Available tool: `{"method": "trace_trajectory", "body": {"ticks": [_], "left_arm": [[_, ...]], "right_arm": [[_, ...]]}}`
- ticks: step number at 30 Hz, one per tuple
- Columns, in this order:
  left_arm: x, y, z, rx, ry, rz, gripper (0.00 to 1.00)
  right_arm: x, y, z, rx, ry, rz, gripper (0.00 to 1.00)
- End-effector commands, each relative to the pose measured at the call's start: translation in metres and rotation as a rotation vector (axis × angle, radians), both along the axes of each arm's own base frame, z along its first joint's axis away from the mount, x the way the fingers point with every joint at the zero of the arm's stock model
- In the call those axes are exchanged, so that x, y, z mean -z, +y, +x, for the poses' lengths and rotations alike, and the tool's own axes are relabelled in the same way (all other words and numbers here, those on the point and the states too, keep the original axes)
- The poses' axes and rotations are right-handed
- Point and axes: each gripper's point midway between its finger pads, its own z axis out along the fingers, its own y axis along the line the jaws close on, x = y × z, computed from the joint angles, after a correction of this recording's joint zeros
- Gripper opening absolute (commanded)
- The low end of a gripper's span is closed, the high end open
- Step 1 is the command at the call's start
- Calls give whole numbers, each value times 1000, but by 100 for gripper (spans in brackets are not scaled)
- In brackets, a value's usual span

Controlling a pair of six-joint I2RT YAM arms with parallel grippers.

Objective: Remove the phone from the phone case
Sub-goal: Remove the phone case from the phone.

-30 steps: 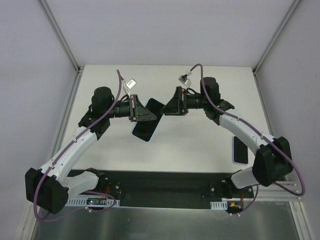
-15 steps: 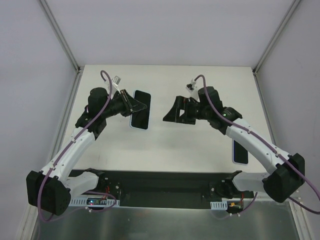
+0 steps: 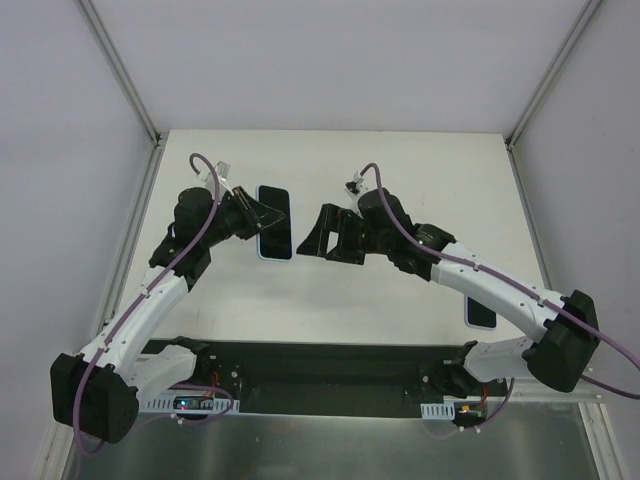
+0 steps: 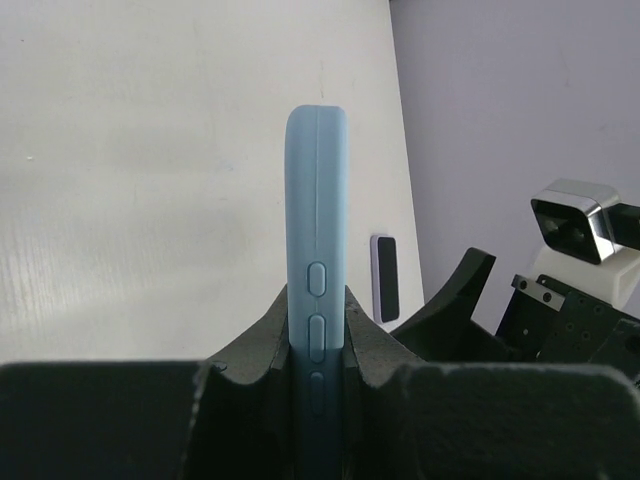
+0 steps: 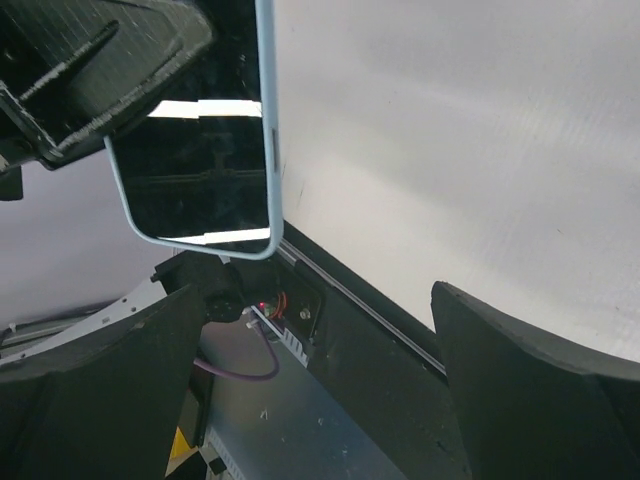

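My left gripper (image 3: 262, 213) is shut on the phone in its light-blue case (image 3: 274, 222) and holds it above the table, screen up in the top view. In the left wrist view the case's edge with its side buttons (image 4: 318, 250) stands upright between my fingers (image 4: 262, 335), the gripper (image 4: 318, 305) clamped on both faces. My right gripper (image 3: 318, 236) is open and empty, just right of the phone and apart from it. In the right wrist view the dark screen with its blue rim (image 5: 200, 150) sits at the upper left, beyond the open gripper (image 5: 320, 350).
A second flat device with a pale rim and dark face (image 3: 480, 300) lies on the table at the right, near the front edge; it also shows in the left wrist view (image 4: 385, 275). The black base rail (image 3: 320, 375) runs along the near edge.
My left gripper has carried the cased phone left and back, away from the middle. My right gripper came off the phone, swung away, then moved left again toward it, jaws open.
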Motion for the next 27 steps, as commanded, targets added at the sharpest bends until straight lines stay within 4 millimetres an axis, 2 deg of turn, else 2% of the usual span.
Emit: {"method": "trace_trajectory", "body": {"ticks": [1, 13, 16, 27], "left_arm": [[-44, -12, 6, 54, -116, -104, 0], [-59, -13, 1, 61, -147, -150, 0], [-66, -12, 0, 57, -161, -163, 0], [-80, -12, -4, 58, -195, -196, 0]], "right_arm": [[-12, 17, 12, 48, -18, 27, 98], [18, 19, 16, 79, 55, -34, 99], [24, 20, 18, 93, 71, -53, 97], [56, 3, 14, 131, 125, -226, 93]]}}
